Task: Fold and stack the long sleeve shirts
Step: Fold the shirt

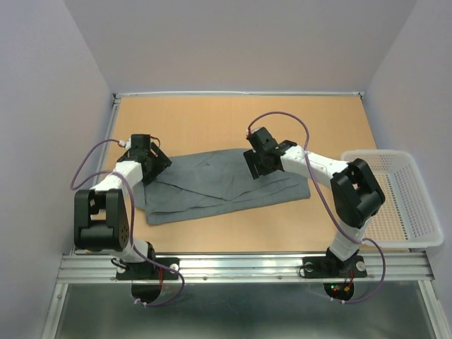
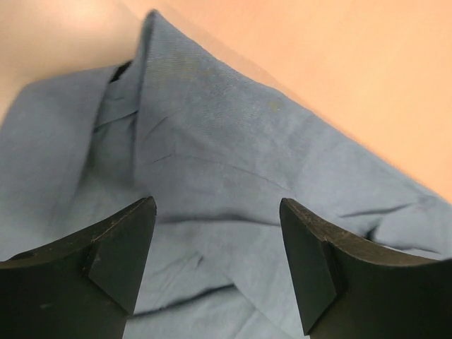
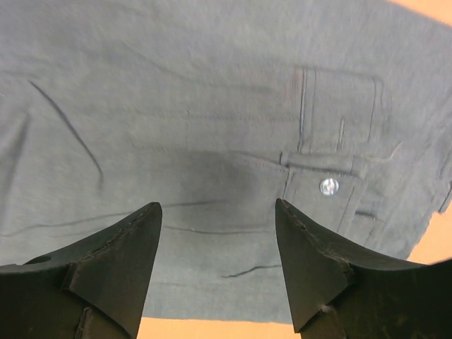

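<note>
**Desk:** What are your end effectors doing?

**Me:** The left end effector [image 2: 215,206] is spread, with nothing between its fingers. I see only shirt [image 1: 219,183] below it. The right end effector [image 3: 217,205] is spread too and empty, hovering over cloth just left of a button [image 3: 328,186].

**Desk:** And where is the shirt?

**Me:** It lies flat mid-bench [image 1: 212,113] as a long band running left to right. The left end effector is over its left end and the right one over its far edge, right of middle. The basket [image 1: 385,153] sits at the right edge, apart from the shirt.

**Desk:** Which step are we on?

**Me:** I'd say between folds. The lengthwise fold looks done and neither side grips cloth. Next I need a fresh pinch, probably at one end, to bring it across. The layers must come up together, so I'd go low and square to the edge.

**Desk:** How are the arms posed?

**Me:** The left elbow is raised, with the forearm reaching far and the wrist tipped down. The right arm stretches leftward from its base, with the wrist angled down at the shirt.
</note>
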Robot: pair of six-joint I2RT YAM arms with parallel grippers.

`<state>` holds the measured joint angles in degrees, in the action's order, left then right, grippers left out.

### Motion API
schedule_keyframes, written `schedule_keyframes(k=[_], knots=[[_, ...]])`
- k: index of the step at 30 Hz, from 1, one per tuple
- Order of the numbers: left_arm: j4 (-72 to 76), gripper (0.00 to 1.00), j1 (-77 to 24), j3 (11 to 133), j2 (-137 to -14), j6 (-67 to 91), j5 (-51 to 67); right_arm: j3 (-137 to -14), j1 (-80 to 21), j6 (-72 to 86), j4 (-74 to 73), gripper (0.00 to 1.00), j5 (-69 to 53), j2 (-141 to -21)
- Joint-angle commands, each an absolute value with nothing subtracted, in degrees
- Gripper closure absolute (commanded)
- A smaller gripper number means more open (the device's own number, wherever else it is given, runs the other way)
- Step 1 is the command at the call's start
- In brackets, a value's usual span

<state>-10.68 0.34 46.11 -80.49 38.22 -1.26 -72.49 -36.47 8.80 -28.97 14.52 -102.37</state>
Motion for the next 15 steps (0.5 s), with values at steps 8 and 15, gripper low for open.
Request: schedule_keyframes(k=[8,15], knots=[[-10.90,0.18,-3.69,62.04,-102.20,32.26,-4.39,-67.06,-37.70,5.62,-32.43,0.29,10.38,-105.38],[-15.45,0.19,-7.11,88.43,-121.00,23.92,-4.57,-66.88,-45.69,9.31,-36.03,0.30,-4.28,-108.19]])
